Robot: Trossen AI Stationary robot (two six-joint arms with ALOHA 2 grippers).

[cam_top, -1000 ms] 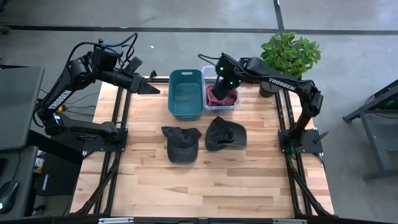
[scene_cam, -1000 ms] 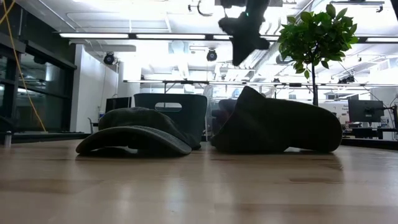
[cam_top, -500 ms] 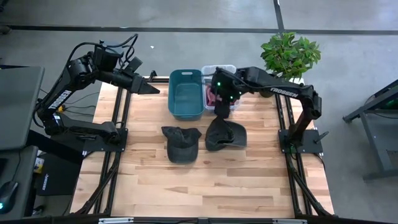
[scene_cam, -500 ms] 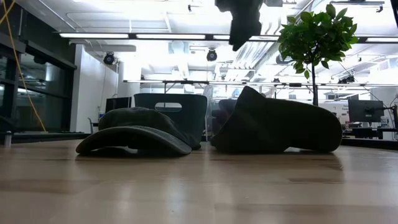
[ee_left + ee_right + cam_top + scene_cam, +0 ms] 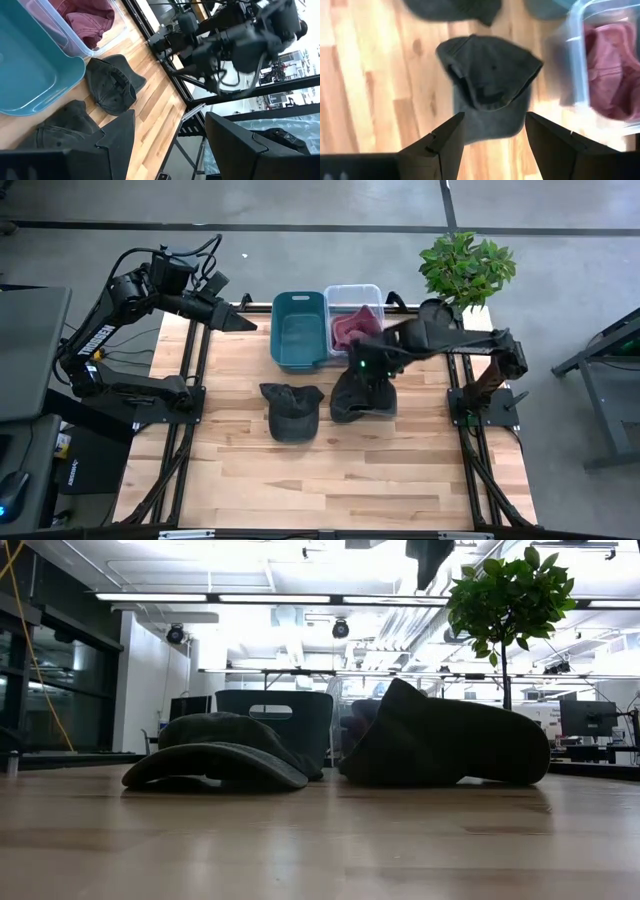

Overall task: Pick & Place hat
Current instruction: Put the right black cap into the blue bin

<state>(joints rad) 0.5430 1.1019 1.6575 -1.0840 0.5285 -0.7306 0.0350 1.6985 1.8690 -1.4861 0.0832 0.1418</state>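
From my console, far left: the left gripper point(image 5: 243, 323) waits at the back left corner of the desk point(image 5: 300, 470), raised above the wood and well apart from the hats; in its wrist view its two dark fingers point(image 5: 120, 137) stand wide apart with nothing between them. Next, the teal bin point(image 5: 298, 330) sits at the back of the desk, touching the clear bin point(image 5: 354, 292) on its right, which holds a maroon hat point(image 5: 350, 328). In front of the teal bin lies the first dark hat point(image 5: 290, 410), flat on the wood, brim toward the front edge. Just beside it to the right lies the second dark hat point(image 5: 362, 395), open side up in the right wrist view point(image 5: 487, 85), close to but not touching the clear bin. The right gripper point(image 5: 368, 367) hovers directly above this second hat; I see its fingers point(image 5: 447, 137) half open on either side of the hat's brim in the wrist view, gripping nothing. In the low view both dark hats point(image 5: 225, 750) point(image 5: 445, 745) rest on the desk, with only a dark piece of the right arm showing at the top edge. Far right, a potted plant point(image 5: 465, 265) stands at the back right corner.
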